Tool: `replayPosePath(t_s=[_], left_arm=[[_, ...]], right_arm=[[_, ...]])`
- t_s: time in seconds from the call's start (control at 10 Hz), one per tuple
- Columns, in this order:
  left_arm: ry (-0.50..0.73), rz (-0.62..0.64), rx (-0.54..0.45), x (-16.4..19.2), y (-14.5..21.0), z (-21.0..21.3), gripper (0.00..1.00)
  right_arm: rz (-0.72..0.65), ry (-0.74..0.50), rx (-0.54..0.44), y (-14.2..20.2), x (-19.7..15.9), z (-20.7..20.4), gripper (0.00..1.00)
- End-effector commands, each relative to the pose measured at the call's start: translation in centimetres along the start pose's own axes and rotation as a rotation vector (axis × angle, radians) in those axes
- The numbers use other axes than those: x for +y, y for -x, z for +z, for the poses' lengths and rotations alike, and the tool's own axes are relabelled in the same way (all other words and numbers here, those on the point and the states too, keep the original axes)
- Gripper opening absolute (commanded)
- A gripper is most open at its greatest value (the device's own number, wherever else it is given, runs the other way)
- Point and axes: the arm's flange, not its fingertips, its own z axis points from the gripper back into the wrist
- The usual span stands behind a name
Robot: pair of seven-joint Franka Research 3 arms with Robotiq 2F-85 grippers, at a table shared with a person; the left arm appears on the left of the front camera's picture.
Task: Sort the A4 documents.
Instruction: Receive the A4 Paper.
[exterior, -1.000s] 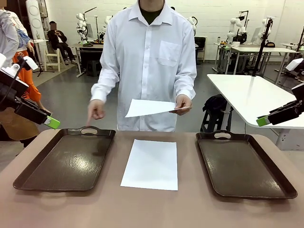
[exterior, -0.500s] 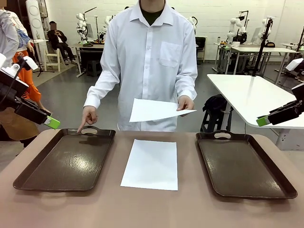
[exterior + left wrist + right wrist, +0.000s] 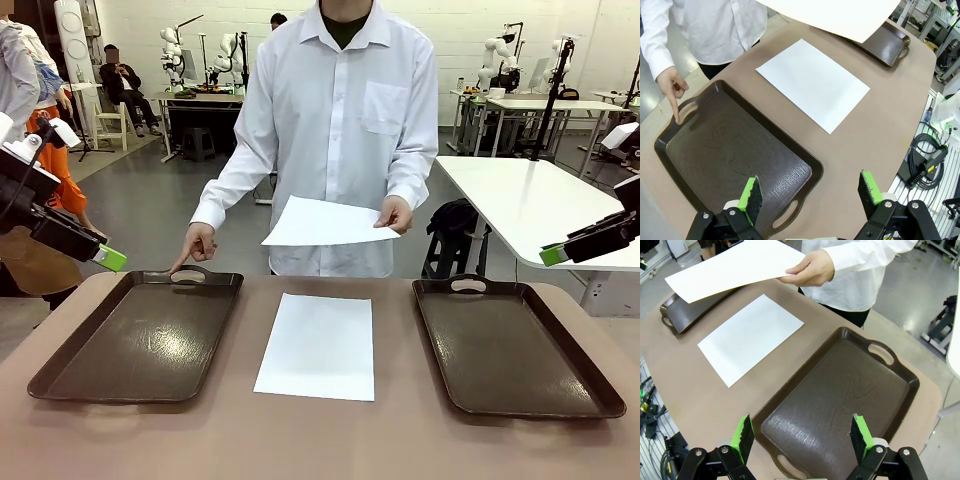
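The left pincer (image 3: 810,192) and right pincer (image 3: 802,435) gape wide, empty; one A4 sheet (image 3: 320,345) lies flat on the counter (image 3: 320,440) between them; thin, limp, slippery; best pinched at a lifted edge.

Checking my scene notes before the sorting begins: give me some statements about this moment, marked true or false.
1. A white sheet lies flat on the table between the left tray and the right tray. True.
2. Both trays hold paper. False: both are bare.
3. The person's holding hand grips a second sheet in the air. True.
4. The person's other hand points at the right tray. False: the pointing hand aims a finger at the left tray's far handle.
5. The left tool is shut on a sheet. False: it and the right tool stand open, holding nothing.
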Motion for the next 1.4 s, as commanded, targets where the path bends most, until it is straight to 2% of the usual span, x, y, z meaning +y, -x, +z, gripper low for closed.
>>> replayPosePath(t_s=[0.0,0.2,0.5,0.9,1.3], left_arm=[[0.004,-0.017,0.001,0.1,0.1,0.0,1.0],[0.039,0.059,0.002,0.6,0.0,-1.3,1.0],[0.19,0.301,-0.055,3.6,-1.2,-4.7,1.0],[0.309,0.548,-0.127,7.8,-4.4,-10.9,1.0],[0.464,0.63,-0.149,11.3,-7.9,-16.2,1.0]], right_arm=[[-0.001,-0.004,-0.002,0.0,0.0,0.0,1.0],[-0.001,-0.004,-0.002,0.0,0.0,0.0,1.0],[-0.001,-0.004,-0.002,0.0,0.0,0.0,1.0],[-0.001,-0.004,-0.002,0.0,0.0,0.0,1.0],[-0.001,-0.004,-0.002,0.0,0.0,0.0,1.0]])
